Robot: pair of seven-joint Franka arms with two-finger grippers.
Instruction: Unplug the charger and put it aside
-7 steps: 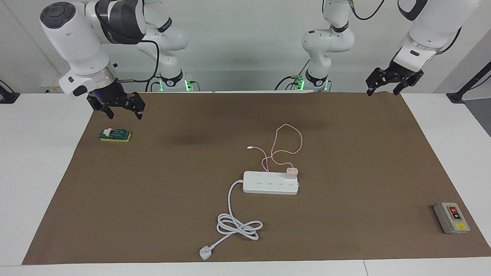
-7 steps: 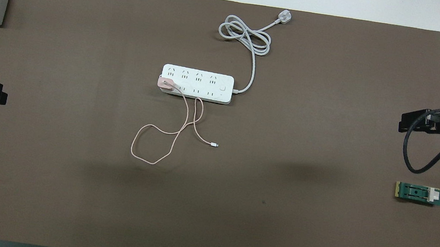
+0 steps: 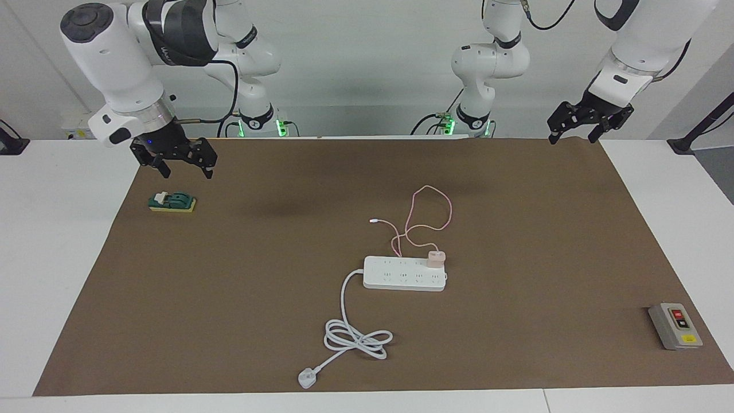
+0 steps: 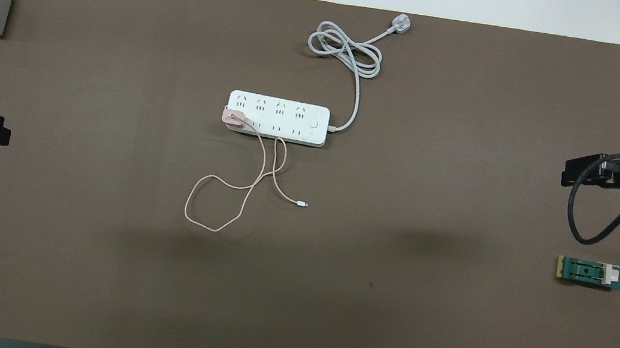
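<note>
We see a brown mat (image 3: 516, 241) covering nearly the whole table (image 3: 57, 241), with white margins showing at both ends and along the edge farthest from the robots. Most of the mat is bare, and the widest open stretches lie between each gripper and the middle.

The right gripper (image 3: 180, 165) hangs in the air over the mat's edge at its own end, fingers spread apart and holding nothing. Just below it on the mat lies a small green block (image 3: 172, 201) on a yellow base. The left gripper (image 3: 573, 132) hangs over the mat's edge at the left arm's end, its fingers also apart and empty. Both are well away from the middle, with bare mat between them and it.

The strip (image 3: 404, 273) lies flat near the middle of the mat, about midway between the two grippers and well apart from both. Its thick white cord (image 3: 355, 335) runs off the end toward the right arm, coils in loops, and ends in a plug (image 3: 307, 378) close to the mat's edge farthest from the robots.

A grey switch box (image 3: 675, 326) sits near the mat's corner at the left arm's end, well apart from the left gripper.

The charger (image 3: 436, 258) stands plugged into the strip at the end toward the left arm. Its cable (image 3: 433, 206) loops over bare mat on the robots' side of the strip, ending in a white tip (image 3: 373, 221).
</note>
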